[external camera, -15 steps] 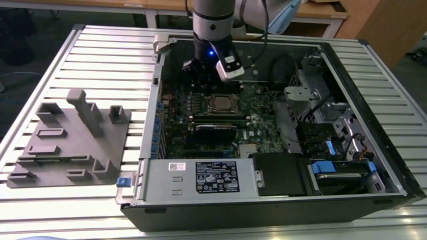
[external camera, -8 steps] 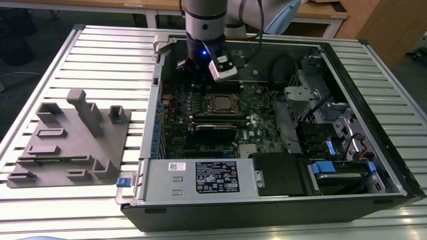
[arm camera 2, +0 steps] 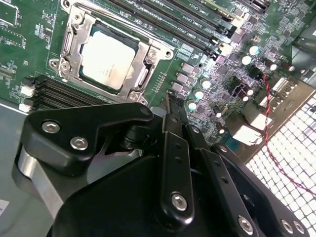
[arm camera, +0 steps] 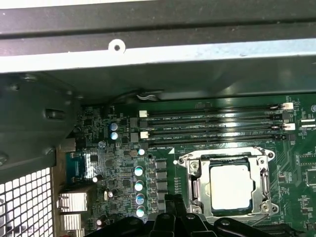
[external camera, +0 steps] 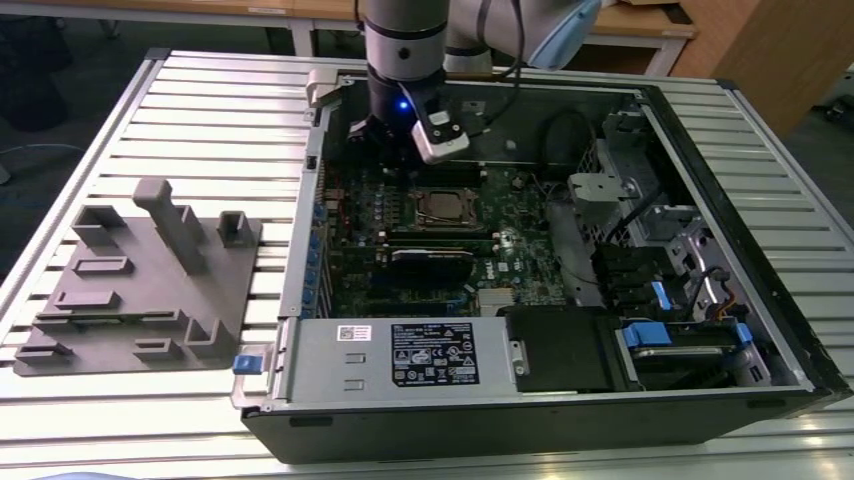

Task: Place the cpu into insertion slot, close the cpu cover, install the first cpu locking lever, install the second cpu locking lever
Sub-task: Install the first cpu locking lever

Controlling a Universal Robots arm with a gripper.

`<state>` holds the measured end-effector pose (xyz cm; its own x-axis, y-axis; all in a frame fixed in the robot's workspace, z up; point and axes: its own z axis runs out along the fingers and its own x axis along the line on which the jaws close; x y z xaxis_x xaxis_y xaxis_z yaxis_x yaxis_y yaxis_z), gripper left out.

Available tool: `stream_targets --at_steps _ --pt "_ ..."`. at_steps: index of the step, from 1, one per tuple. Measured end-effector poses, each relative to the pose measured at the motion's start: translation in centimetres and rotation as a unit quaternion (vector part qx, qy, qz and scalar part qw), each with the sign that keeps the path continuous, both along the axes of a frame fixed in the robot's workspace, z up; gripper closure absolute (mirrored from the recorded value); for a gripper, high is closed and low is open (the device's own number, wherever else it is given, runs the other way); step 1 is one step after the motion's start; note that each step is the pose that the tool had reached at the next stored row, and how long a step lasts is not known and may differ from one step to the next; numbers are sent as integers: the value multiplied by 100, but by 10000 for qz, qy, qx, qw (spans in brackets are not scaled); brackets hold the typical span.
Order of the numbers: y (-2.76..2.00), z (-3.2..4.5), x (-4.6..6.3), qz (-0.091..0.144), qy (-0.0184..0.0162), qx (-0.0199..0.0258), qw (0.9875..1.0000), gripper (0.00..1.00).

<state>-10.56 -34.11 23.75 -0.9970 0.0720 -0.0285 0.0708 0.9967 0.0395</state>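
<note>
While the gripper (arm camera 2: 171, 104) hangs closed and empty over the board just on the far side of the socket (external camera: 441, 226), the chip (arm camera 2: 106, 59) lies flat in that socket, framed by its metal cover (arm camera 2: 142, 74), near of the fingertips and apart from them.

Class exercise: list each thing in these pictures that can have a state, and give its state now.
cpu cover: down, closed over the cpu.
cpu: seated flat, top showing through the cover's window.
gripper: shut, holding nothing.
memory slots: one on the near side of the socket filled, the others empty.
computer case: on its side, open.
</note>
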Motion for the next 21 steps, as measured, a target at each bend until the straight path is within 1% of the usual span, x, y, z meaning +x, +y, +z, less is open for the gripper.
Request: stream_targets --at_steps 5,8,11,14,16,18,21 --pt "0 -1 -59 -3 0 -1 10000 89" --pt "8 -2 -89 -7 0 0 10000 89" --pt "29 -2 -110 -11 0 0 10000 89" --pt "68 -3 -115 -11 0 0 10000 89" --pt "74 -1 -115 -11 0 0 10000 89" --pt "74 18 -115 -10 1 -1 10000 89" --pt "75 69 -115 -11 0 -1 10000 89"
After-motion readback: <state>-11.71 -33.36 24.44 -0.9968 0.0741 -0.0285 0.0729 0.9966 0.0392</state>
